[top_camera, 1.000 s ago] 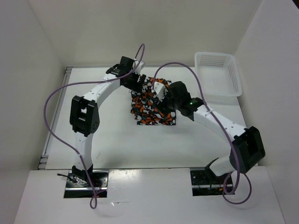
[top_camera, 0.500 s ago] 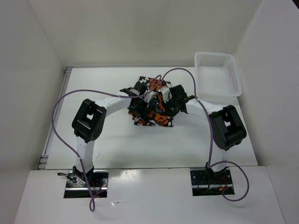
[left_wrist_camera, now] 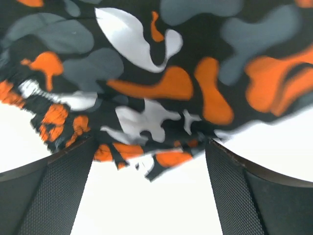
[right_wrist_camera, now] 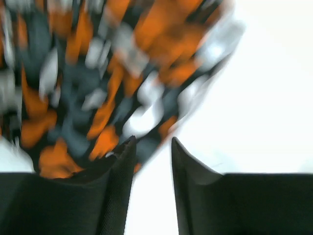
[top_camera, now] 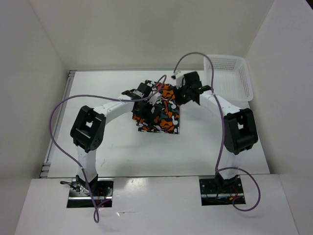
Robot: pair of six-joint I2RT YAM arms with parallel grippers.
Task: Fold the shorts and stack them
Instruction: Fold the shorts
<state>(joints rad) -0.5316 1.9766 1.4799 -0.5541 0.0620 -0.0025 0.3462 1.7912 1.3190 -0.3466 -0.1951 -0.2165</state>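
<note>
The shorts (top_camera: 164,115) lie as a folded bundle of orange, black, grey and white camouflage cloth in the middle of the table. My left gripper (top_camera: 145,101) hovers over their left part. In the left wrist view it (left_wrist_camera: 150,143) is open wide, with the frayed cloth edge (left_wrist_camera: 146,117) just past its fingertips and nothing pinched. My right gripper (top_camera: 183,93) is at the far right corner of the shorts. Blurred in the right wrist view, it (right_wrist_camera: 150,143) stands narrowly open, its left finger (right_wrist_camera: 115,181) beside the cloth edge (right_wrist_camera: 98,98) and bare table in the gap.
A white plastic mesh basket (top_camera: 248,81) stands at the far right corner of the table. White walls close in the table on the left, back and right. Purple cables loop above both arms.
Both arms folded in over the shorts. The right gripper has since pulled back to their far right corner, and the left gripper has spread wider. The bundle now lies flatter.
</note>
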